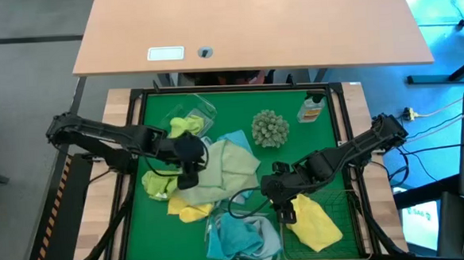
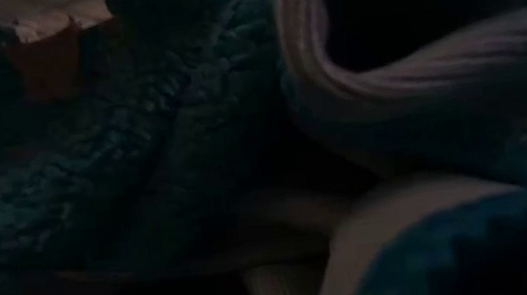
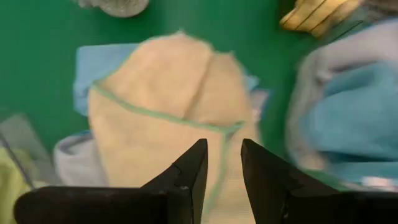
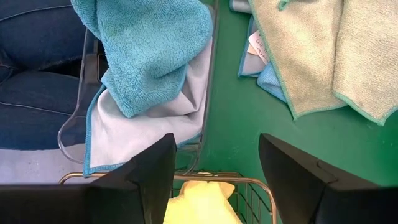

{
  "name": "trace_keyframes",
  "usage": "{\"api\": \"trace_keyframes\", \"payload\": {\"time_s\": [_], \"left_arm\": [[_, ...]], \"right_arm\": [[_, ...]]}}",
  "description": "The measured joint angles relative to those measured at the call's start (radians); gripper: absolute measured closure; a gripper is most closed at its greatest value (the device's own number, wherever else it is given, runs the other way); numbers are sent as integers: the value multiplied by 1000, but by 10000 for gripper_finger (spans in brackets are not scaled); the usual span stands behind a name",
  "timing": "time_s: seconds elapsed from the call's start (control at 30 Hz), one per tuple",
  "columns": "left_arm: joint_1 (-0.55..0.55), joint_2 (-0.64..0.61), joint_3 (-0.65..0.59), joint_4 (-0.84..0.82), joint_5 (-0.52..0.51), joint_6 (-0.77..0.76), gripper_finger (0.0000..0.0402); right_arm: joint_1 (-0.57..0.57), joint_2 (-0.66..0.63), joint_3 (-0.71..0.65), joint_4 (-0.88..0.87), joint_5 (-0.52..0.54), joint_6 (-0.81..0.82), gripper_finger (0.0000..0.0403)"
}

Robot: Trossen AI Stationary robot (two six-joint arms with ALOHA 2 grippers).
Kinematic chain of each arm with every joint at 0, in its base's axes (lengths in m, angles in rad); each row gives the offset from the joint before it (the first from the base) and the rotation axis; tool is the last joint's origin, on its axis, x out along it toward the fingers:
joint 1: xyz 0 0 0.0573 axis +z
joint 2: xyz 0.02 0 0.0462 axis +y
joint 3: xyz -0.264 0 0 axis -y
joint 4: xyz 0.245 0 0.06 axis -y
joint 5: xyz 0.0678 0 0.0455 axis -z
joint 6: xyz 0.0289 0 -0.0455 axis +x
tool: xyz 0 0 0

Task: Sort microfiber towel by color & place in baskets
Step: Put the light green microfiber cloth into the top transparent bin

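A pale lime towel [image 1: 222, 169] lies spread mid-table over a light blue one [image 1: 236, 138]. My left gripper [image 1: 188, 174] hangs over its left part, fingers [image 3: 222, 167] a narrow gap apart with nothing between them. My right gripper [image 1: 285, 209] is about half open [image 4: 214, 168] over the wire basket [image 1: 344, 224], where a yellow towel [image 1: 316, 223] lies. Teal towels [image 1: 239, 235] fill a clear tub [image 4: 208, 93] at the near edge. A yellow-green towel [image 1: 185, 124] sits in the far-left clear tub [image 1: 207, 109]. More yellow cloths [image 1: 159, 184] lie at the left.
A grey-green spiky ball [image 1: 270, 128] and a small bottle [image 1: 312, 108] stand at the far side of the green mat. A person's jeans [image 4: 37, 56] show beyond the near edge. The low view is filled by teal cloth [image 2: 147, 182] close up.
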Motion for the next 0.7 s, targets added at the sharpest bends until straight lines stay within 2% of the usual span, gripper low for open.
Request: {"api": "trace_keyframes", "payload": {"time_s": [0.3,0.53,0.7], "left_arm": [[18,88,-122,10,-12,78,309],[18,150,-218,80,44,137,309],[15,181,-258,142,41,184,309]], "right_arm": [[0,0,0,1,7,0,173],[0,0,0,2,11,0,173],[0,0,0,2,47,0,173]]}}
